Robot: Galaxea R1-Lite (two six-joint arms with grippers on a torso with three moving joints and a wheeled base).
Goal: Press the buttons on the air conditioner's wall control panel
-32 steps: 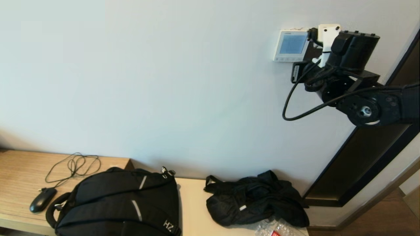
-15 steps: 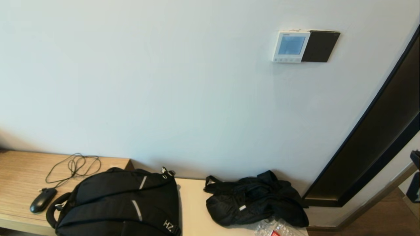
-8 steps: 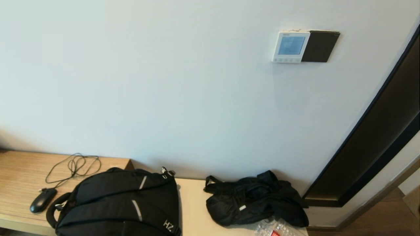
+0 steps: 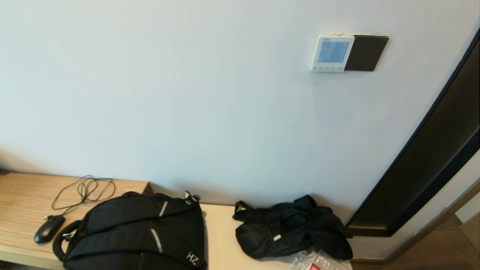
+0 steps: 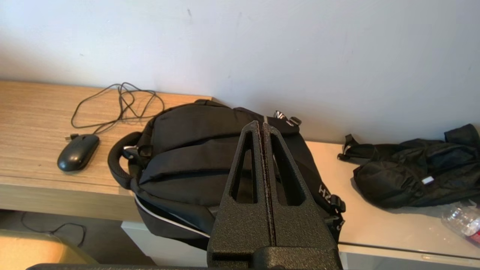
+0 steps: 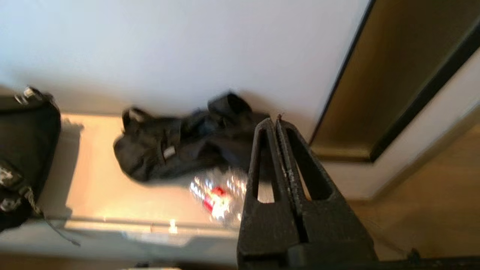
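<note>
Inspector: Panel (image 4: 332,53) sits high on the wall, buttons (image 4: 327,68) along its lower edge. Both grippers pressed together, held back from the tabletop (image 5: 375,225).

Operator: Risk?

Inspector: You could strike the screen; those buttons are tiny.

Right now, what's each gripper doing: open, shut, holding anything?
Left gripper: shut, empty, held back from the black fabric backpack.
Right gripper: shut, empty, held back from the crumpled black bag.

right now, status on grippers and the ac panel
Left gripper shut, held back from the backpack. Right gripper shut, held back from the bench. Panel lit, buttons unobstructed.
</note>
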